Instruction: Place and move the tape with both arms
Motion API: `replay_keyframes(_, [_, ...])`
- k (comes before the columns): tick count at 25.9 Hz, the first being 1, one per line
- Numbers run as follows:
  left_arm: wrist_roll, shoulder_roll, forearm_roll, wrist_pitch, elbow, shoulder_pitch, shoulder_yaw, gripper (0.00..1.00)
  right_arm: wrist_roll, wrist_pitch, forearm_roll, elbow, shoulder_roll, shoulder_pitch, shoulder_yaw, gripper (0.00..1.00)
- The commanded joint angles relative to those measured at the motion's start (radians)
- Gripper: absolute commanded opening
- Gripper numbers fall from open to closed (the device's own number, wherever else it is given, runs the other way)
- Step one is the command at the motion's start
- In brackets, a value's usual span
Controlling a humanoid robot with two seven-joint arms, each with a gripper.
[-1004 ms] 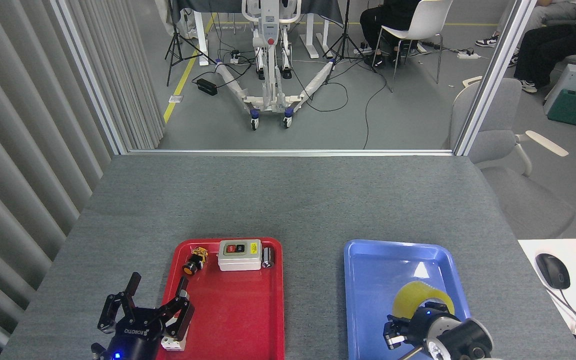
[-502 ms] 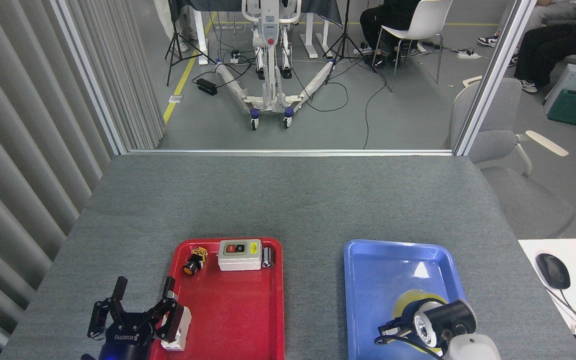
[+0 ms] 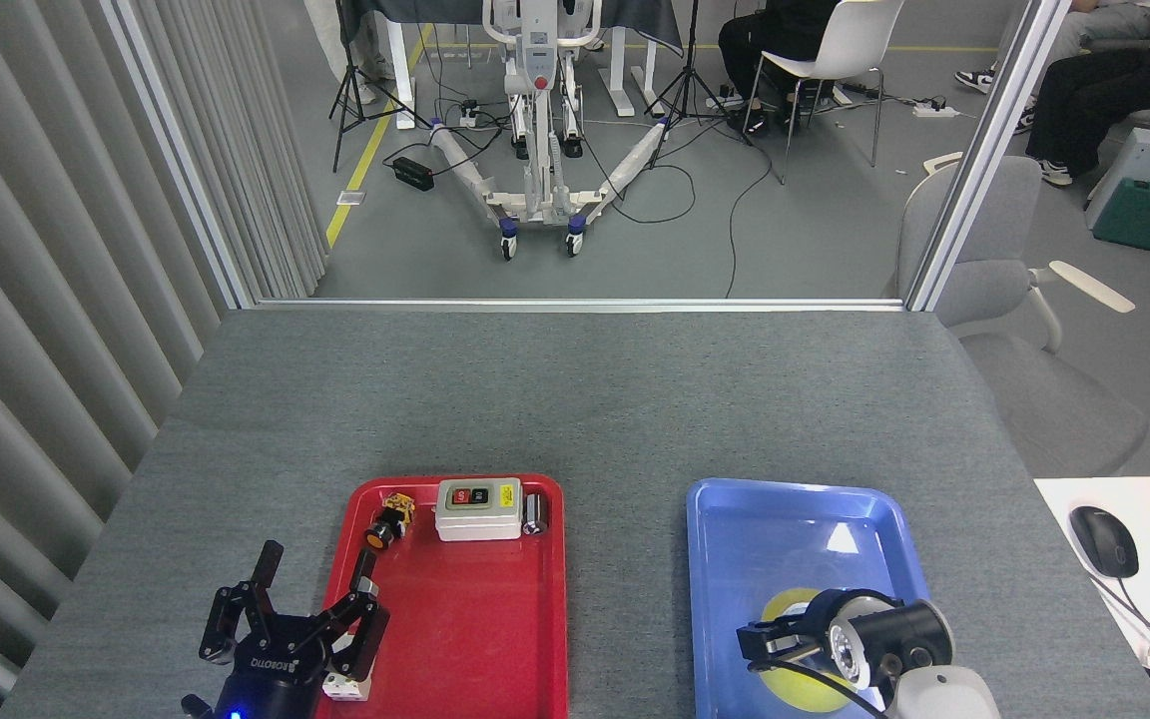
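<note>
**A:** From the head view, where is the roll of translucent yellow packing tape?

**B:** Lying in the blue plastic tray at about five o'clock on the grey table, mostly hidden under the right black gripper.

**A:** Has that gripper got it?

**B:** I cannot tell; its fingers sit over the roll, end-on and partly behind the wrist camera.

**A:** And the left black multi-fingered gripper?

**B:** At seven o'clock, fingers spread wide and holding nothing, over the red plastic tray's near-left corner beside a small white block.

**A:** Progress?

**B:** Early, I judge: the tape sits in the blue tray, and any move across, perhaps to the left arm, remains.
</note>
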Motion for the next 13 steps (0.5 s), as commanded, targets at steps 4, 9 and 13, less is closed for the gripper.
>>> replay_keyframes(4, [0.0,-0.006,0.0,-0.018,0.0,-0.002,0.001,1.0,-0.434,0.075,-0.001,-0.036,-0.002,0.077,-0.044,0.99])
replay_keyframes(9, [0.0,-0.011,0.0,-0.019,-0.003,-0.003,0.001,1.0,-0.853,0.081,-0.001,-0.063,0.004,0.162,-0.086,0.99])
replay_keyframes(13, [-0.002,-0.011,0.0,-0.019,-0.006,-0.003,0.003,1.0,-1.097,0.078,-0.001,-0.062,0.016,0.22,-0.106,0.99])
